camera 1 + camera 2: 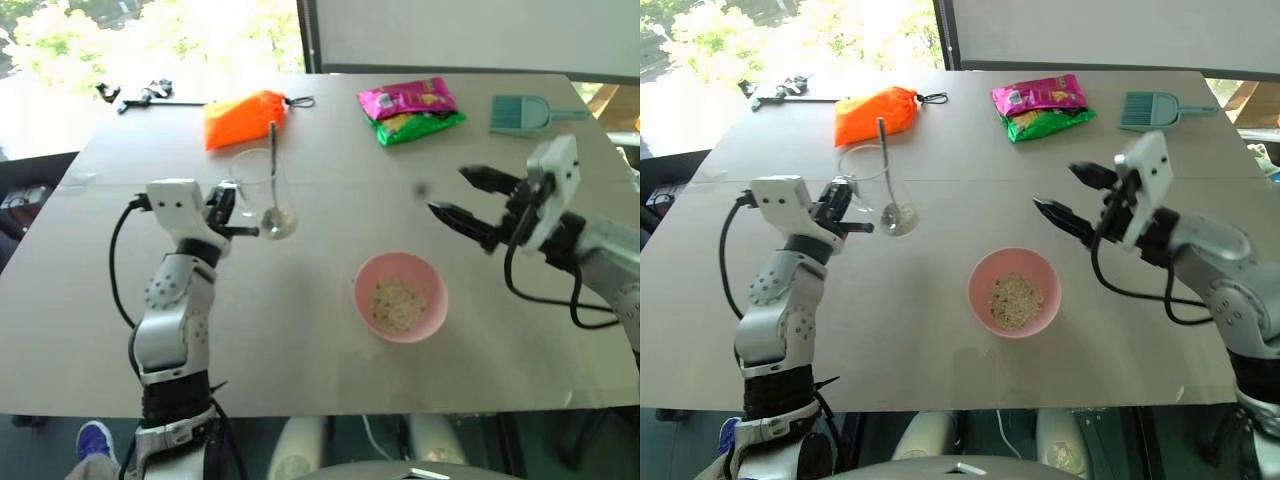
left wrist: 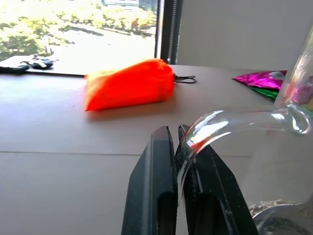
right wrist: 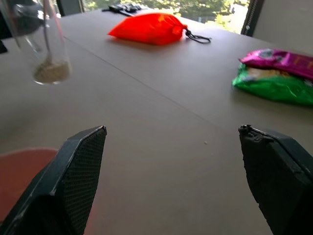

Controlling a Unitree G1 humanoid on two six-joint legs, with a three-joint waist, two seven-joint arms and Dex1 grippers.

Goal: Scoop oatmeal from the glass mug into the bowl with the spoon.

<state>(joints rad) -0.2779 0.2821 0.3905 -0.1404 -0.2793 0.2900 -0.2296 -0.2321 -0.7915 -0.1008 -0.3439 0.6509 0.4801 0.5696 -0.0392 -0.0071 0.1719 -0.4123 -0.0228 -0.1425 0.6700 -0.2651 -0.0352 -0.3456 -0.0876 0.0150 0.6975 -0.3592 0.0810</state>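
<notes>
Left eye view: the glass mug [image 1: 258, 190] is held tilted by its handle in the closed left tool [image 1: 226, 212], the spoon [image 1: 272, 172] left standing inside, likely steadied for scooping, with oatmeal [image 1: 399, 303] already lying in the bowl [image 1: 432, 290] nearer. The right tool [image 1: 462, 202] is spread wide and empty. A pale surface [image 1: 300, 350] beside a bright window [image 1: 150, 30] carries an orange pouch [image 1: 244, 117] and snack packets [image 1: 410, 110] at its far side.

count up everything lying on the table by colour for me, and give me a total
Clear: 1, glass mug
Silver: 1, spoon
Pink: 1, bowl
Orange: 1, pouch
Magenta and green: 2, snack packets
Teal: 1, dustpan
Black: 1, tool
Total: 8
</notes>
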